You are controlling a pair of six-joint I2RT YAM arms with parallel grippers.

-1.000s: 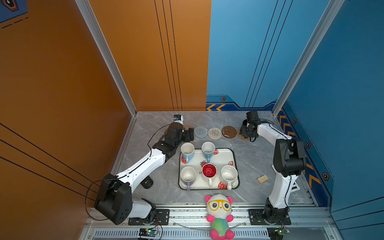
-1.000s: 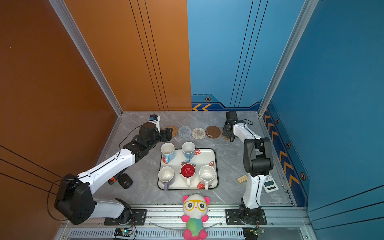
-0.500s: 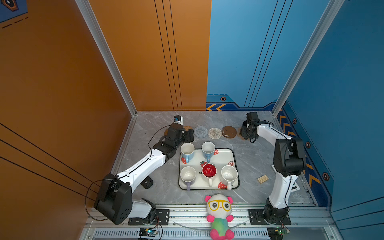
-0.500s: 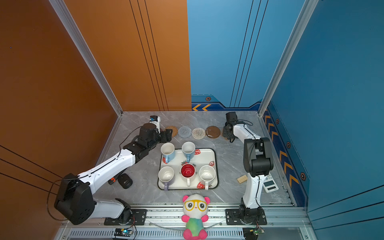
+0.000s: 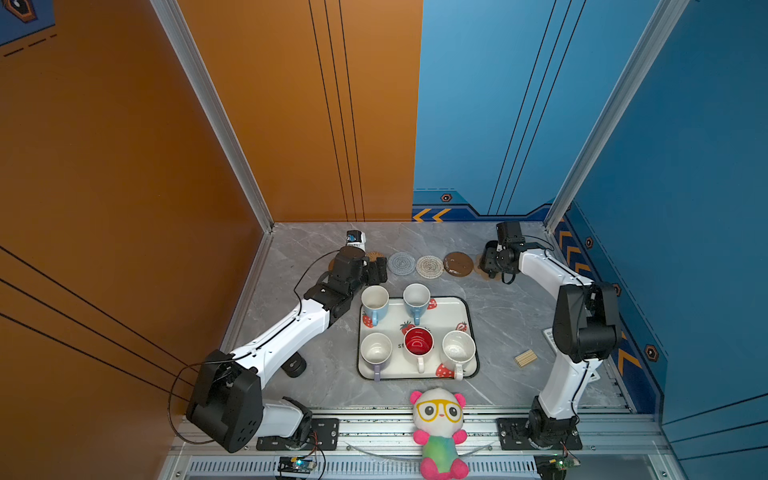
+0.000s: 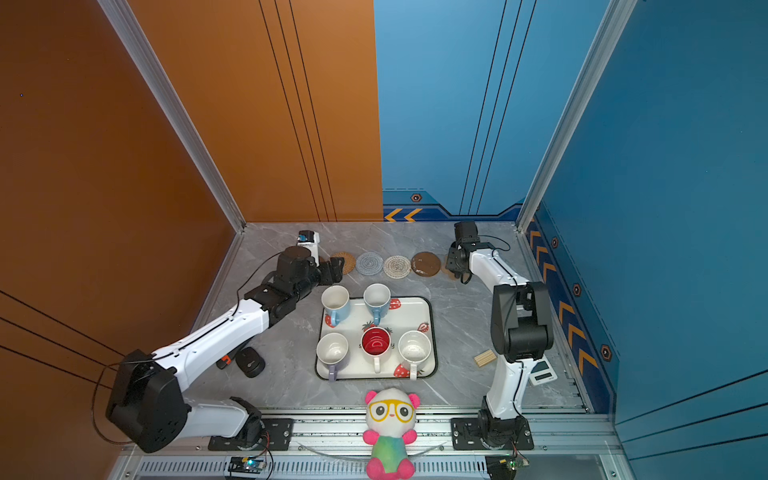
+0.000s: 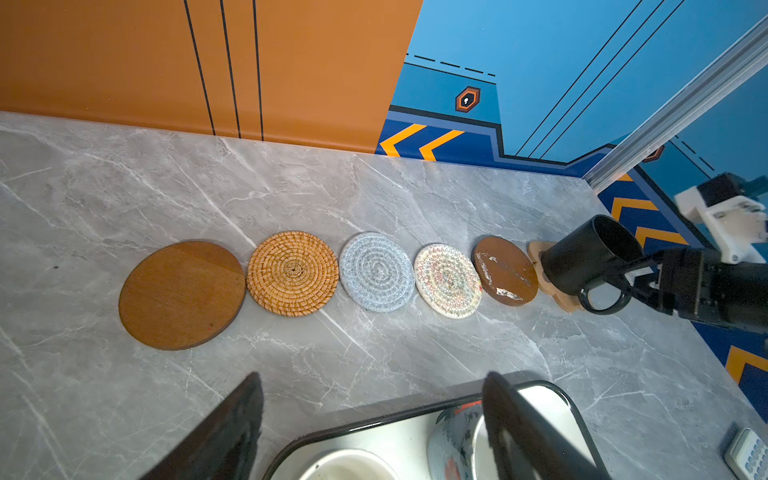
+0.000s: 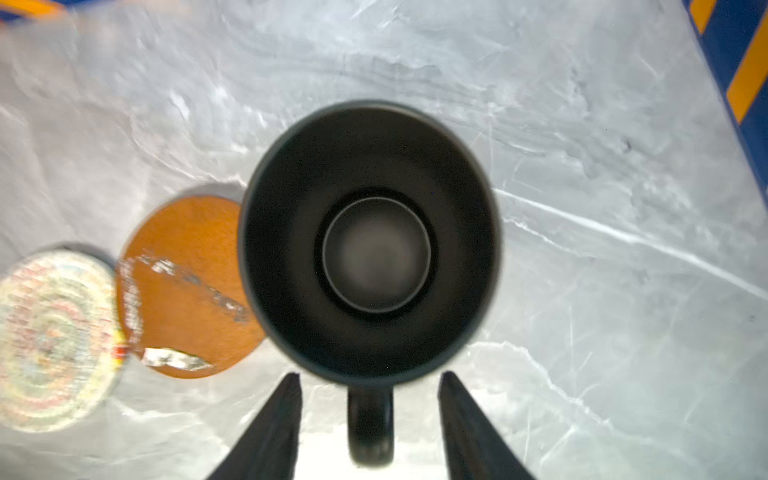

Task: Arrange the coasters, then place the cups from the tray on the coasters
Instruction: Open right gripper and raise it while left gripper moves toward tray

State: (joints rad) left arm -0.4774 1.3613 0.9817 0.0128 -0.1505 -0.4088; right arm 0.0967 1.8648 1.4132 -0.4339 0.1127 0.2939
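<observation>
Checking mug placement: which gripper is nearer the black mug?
Right. The right gripper stands open astride the handle of the black mug; the left gripper is well away, open near the tray.

Six coasters (image 7: pixel 293 273), six mugs (image 5: pixel 418 343), one tray (image 5: pixel 444 311), one plush panda (image 5: pixel 440 415), one small wooden block (image 5: pixel 525 358)

mug (image 7: pixel 582 257) black | tray (image 5: pixel 451 318) white, red strawberry print | rattan coaster (image 7: pixel 293 272) orange-tan
</observation>
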